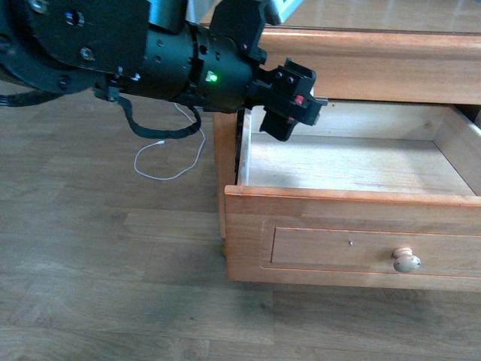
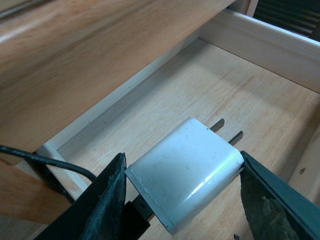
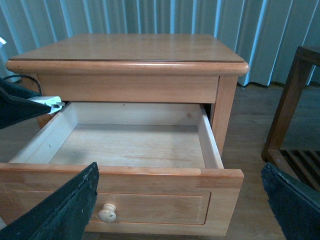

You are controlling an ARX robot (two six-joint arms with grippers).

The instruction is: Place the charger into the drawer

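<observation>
White cable (image 1: pixel 169 162): seen only in the front view, lying on the wood floor (image 1: pixel 90 263), left of the left jaws.
Left gripper (image 1: pixel 289 101): held over the drawer's left back corner. A green light (image 1: pixel 213 76) is lit on the arm behind it.
Left jaws: clamped on the charger (image 2: pixel 187 172), with one pad pressed on each side.
Charger: held between the left jaws, up above the drawer floor. Two metal prongs are pointed out past the fingertips. A black plug is stuck in the end nearer the wrist.
Drawer (image 1: pixel 353 197): open. Bare pale wood is seen under the jaws and to their right, with walls all round.
Knob (image 1: pixel 406 260): set on the front panel, well right of the left jaws.
Right gripper (image 3: pixel 180 170): jaws spread wide apart, with the drawer front seen past them.
Right wrist view: the table top (image 3: pixel 130 47), a curtain (image 3: pixel 150 17) and a dark rack (image 3: pixel 290 115) are shown.
</observation>
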